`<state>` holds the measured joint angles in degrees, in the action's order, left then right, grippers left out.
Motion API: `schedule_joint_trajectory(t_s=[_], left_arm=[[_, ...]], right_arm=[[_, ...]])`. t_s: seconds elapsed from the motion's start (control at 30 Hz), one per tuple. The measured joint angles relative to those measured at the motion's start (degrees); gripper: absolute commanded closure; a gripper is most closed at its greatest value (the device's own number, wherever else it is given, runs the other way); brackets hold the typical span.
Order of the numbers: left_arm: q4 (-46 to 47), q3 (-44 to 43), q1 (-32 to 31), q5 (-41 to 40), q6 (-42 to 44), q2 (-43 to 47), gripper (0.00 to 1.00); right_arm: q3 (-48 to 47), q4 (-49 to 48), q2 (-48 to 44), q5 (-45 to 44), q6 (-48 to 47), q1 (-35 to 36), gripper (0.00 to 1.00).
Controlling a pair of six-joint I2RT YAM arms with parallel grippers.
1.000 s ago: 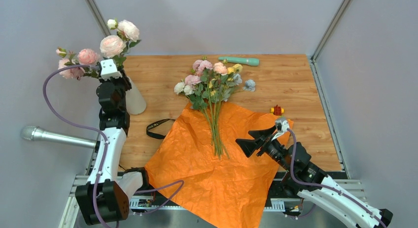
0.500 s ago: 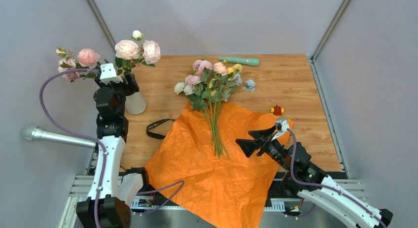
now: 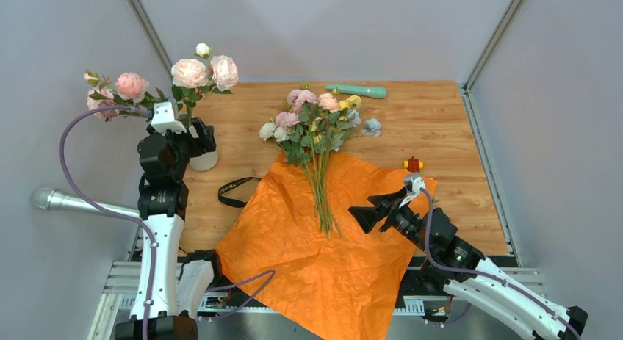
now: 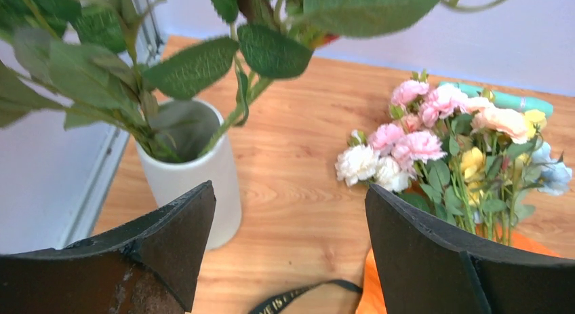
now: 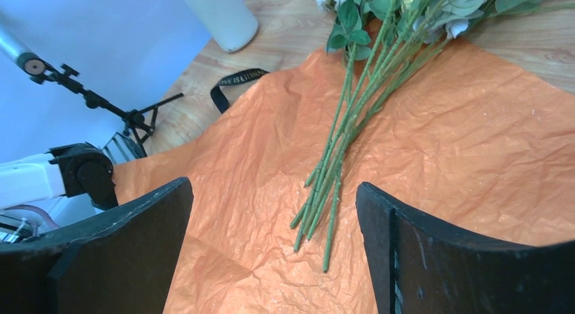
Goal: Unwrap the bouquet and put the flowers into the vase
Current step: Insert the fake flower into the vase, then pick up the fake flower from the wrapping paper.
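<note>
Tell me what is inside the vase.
Several leafy green stems stand in the vase, pink blooms above. Their lower ends and the bottom are hidden by its wall and leaves.

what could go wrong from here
1. The left fingers are open close to the vase; a careless pull-back may knock it, and its flowers lean top-heavy.
2. The stems on the paper lie bunched; the right fingers could grab several or pinch the sheet.
</note>
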<state>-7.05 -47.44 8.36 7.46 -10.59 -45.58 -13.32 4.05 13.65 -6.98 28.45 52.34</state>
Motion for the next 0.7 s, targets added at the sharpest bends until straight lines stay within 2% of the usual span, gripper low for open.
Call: schedule_joint_trajectory(t_s=[0.2,0.33,0.47,0.7], left_arm=[[-10.08,-0.31,-1.31,1.90,-2.32,0.79,0.13],[-14.19,0.28,-7.04,3.10,-2.16,0.83,0.12],[-14.10,3.34,-10.43,7.82,-2.34,0.94,0.11],[-11.67,7.82,-10.47,16.39,-5.29,-1.27,0.11]], right_arm=[[-6.14,1.79,14.25,-0.44,0.11,0.00,0.25],[-11.34,2.49,26.75,-0.37,0.85,0.02,0.34],[-16.74,2.54,41.05,-0.59,2.34,0.17,0.36],[-22.27,0.63,56.24,-0.52,4.90,0.26,0.41]])
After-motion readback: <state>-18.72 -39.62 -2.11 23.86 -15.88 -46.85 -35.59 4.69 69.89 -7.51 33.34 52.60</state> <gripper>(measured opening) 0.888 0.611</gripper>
